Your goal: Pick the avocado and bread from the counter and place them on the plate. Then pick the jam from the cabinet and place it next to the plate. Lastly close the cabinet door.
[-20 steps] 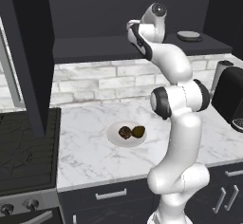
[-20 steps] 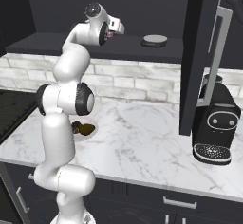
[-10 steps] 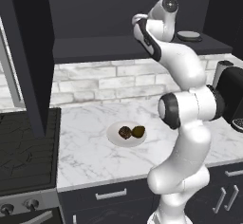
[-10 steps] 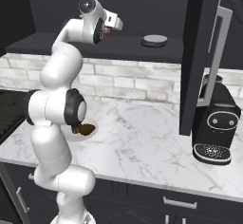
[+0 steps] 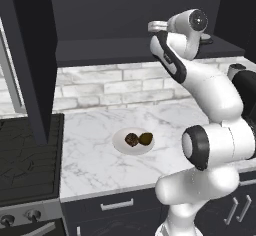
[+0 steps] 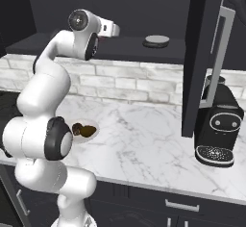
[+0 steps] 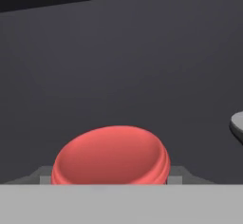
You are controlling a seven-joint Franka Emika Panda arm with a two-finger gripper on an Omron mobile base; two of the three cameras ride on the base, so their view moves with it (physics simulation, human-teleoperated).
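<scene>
**Drawing the jam out of the cabinet**

The avocado (image 5: 146,138) and the bread (image 5: 131,139) lie side by side, touching, on the plate (image 5: 120,145) at the middle of the table (image 5: 90,165), so by my reading the first part of the task is done and the jam is next.

In the hand view the jam (image 7: 111,156) sits at the lower middle of the frame, very close to the camera. What shows is its rounded red top, against the dark back wall of the cabinet (image 7: 118,52). A grey disc (image 6: 156,41) lies on the same shelf, off at the right edge of the hand view and well apart from the jar.

In the right base view the end effector (image 6: 114,29) sits at the upper left of the frame, pulling back out from over the shelf. The fingers are already on the jar.

The jar is probably small, light and rigid. Its smooth rounded top looks slippery and offers no flat face, so a hold there would likely slide off. The better place is lower down, across the straight sides of the body, with the fingers level on either side. It may be glass, so a firm but moderate squeeze and a gentle set-down beside the plate seem wise.

The cabinet door (image 6: 198,57) stands open at the right of the right base view.
</scene>
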